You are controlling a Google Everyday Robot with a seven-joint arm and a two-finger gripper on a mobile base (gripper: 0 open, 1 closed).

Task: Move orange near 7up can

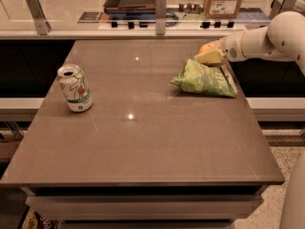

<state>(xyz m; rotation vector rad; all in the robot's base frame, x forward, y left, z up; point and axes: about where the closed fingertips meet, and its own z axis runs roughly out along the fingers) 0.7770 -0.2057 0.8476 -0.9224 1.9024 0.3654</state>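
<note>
Smooth brown counter [143, 147], slightly glossy, has the orange [208, 46] at its far right edge, just behind the crinkled bag [205, 78]. My gripper [210, 56] is at the orange; I cannot tell if it is clamped. Round fruit may slip and roll off, or the arm may sweep the bag; the thin can [75, 88] tips easily

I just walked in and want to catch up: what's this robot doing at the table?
The robot's arm reaches in from the right, and its end effector is at the orange, near the table's far right corner, just behind the chip bag. I can't tell whether it has hold of the orange. The can stands upright on the left side, well apart from the orange, so the orange has not yet been brought near it.
</note>
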